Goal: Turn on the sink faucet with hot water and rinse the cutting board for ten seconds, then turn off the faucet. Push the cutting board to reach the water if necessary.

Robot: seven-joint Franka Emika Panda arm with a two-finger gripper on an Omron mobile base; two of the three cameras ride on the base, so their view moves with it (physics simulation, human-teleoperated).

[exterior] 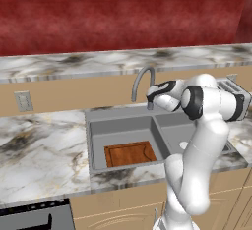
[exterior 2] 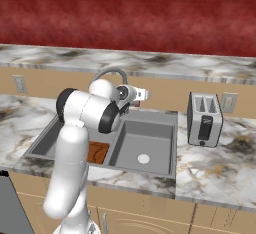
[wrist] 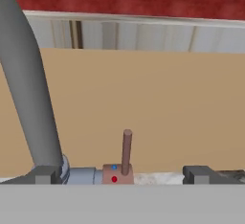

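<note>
With jaws apart either side of the upright lever (wrist: 126, 152), the gripper (wrist: 122, 175) is lined up in front of the sink faucet (exterior: 141, 79) to start the water, while the cutting board (exterior: 130, 154) waits in the left basin.

Red wall (exterior: 118, 13) above marble counter (exterior: 39, 150), tan backsplash (exterior: 74, 94), toaster (exterior 2: 204, 119), wood cabinets (exterior 2: 200, 218).
</note>
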